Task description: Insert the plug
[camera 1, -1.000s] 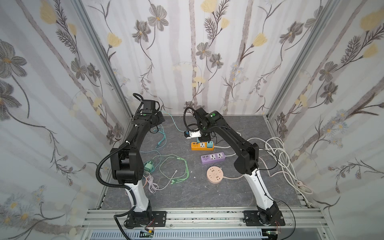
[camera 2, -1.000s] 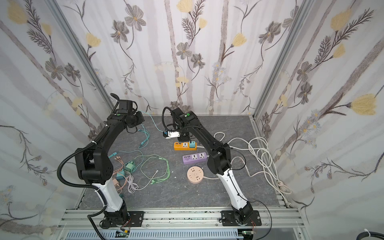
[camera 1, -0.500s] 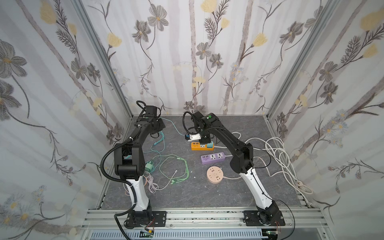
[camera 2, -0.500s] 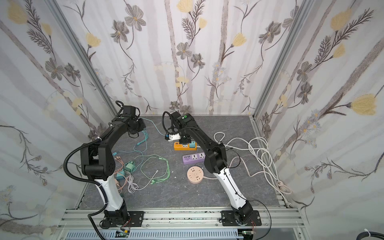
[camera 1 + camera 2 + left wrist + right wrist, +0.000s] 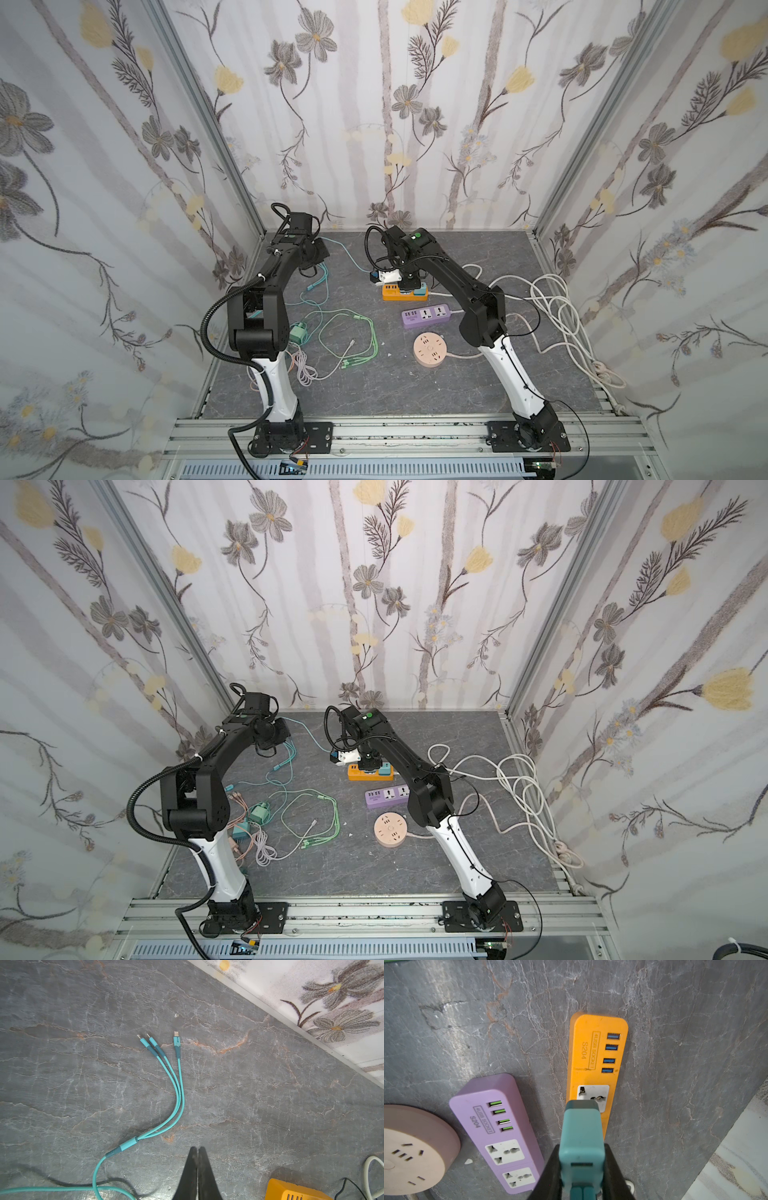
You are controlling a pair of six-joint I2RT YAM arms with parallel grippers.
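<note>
Right wrist view: the right claw (image 5: pixel 582 1167) holds the teal plug (image 5: pixel 581 1132) by its two flanks, one black finger (image 5: pixel 550 1172) pressed against each side, so the jaws stand narrow around the plug's body. The plug points away from the camera and its front end lies over the orange power strip (image 5: pixel 591 1053), covering the near edge of that strip's white socket face. The plug's body hides its prongs, so I cannot tell whether they have entered the holes. Four blue USB ports sit in a row further along the orange strip. Just beside it, and apart from it, lies a purple power strip (image 5: pixel 492 1126) with green USB ports and two white sockets, and next to that a round pink socket (image 5: pixel 411 1157). All three rest flat on the grey stone-patterned worktop (image 5: pixel 675 1064).

In both top views the right arm reaches to the back of the worktop, with the plug (image 5: pixel 422 286) (image 5: pixel 386 766) over the right-hand end of the orange strip (image 5: pixel 395 294) (image 5: pixel 361 774).

In the left wrist view the left claw (image 5: pixel 197 1167) is closed, its fingers pressed together with nothing between them. It hangs over bare worktop near a teal cable (image 5: pixel 178 1093) whose three connector ends fan out.
</note>
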